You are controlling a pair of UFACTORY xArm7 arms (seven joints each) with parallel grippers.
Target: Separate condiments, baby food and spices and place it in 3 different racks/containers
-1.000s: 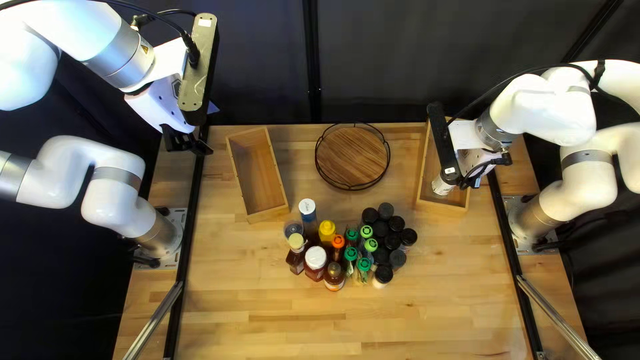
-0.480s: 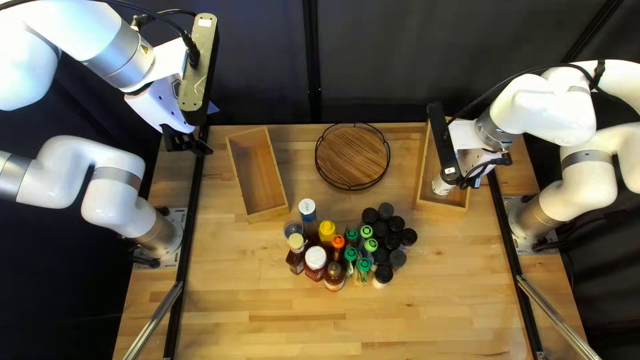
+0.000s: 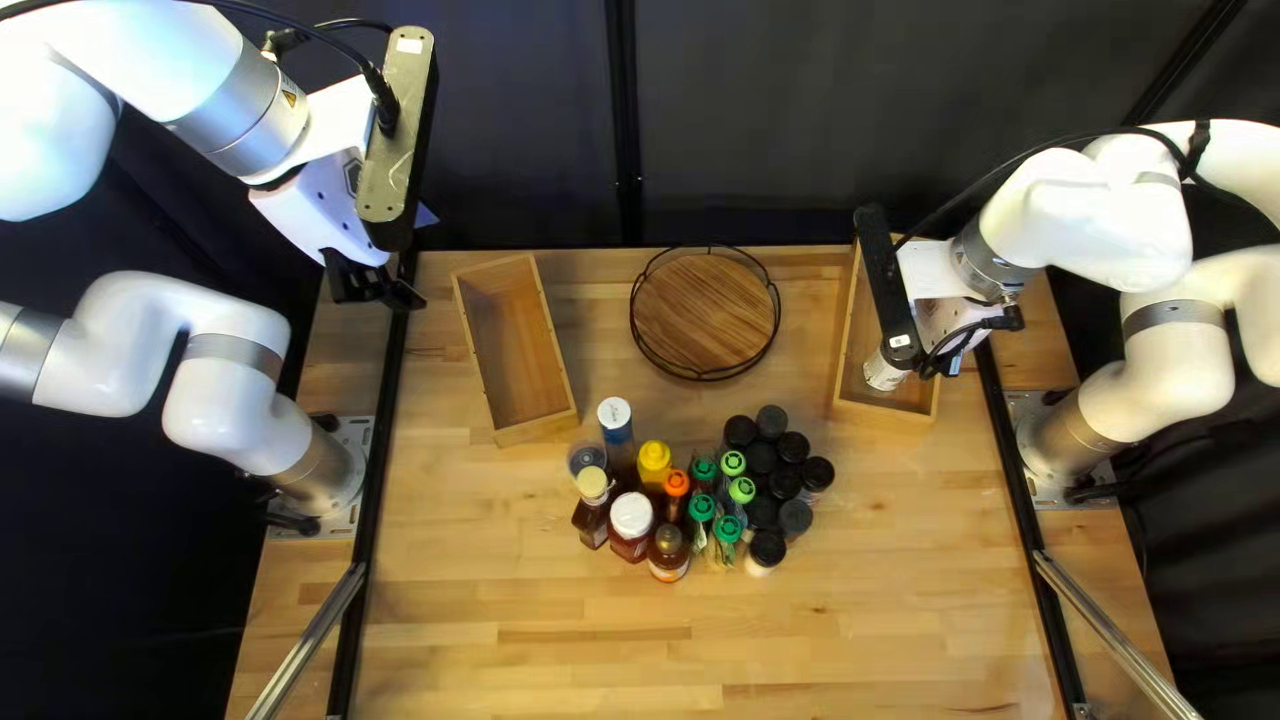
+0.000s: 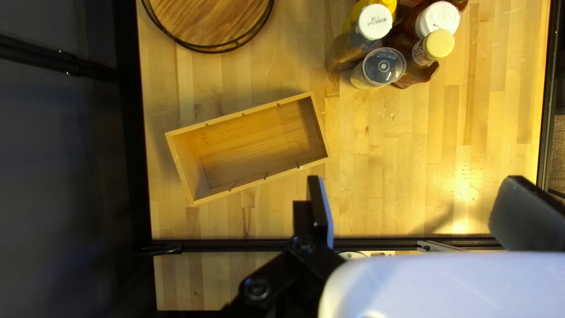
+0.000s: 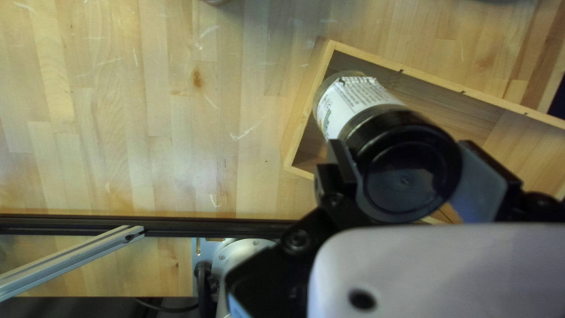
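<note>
Right gripper (image 3: 918,350) grips the black-lidded jar (image 5: 359,106) at the right box (image 3: 883,415), unmoved since earlier.

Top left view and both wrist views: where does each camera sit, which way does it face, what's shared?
Top left view: above the wooden table's near edge, slanting down toward the dark curtain; both white arms show.
Left wrist view: on my left arm, facing down at a rectangular wooden box; my black left end effector shows, open.
Right wrist view: on my right arm, facing down; my black right end effector grips a black-lidded jar.
Shared: top left and left wrist views show that box.
</note>
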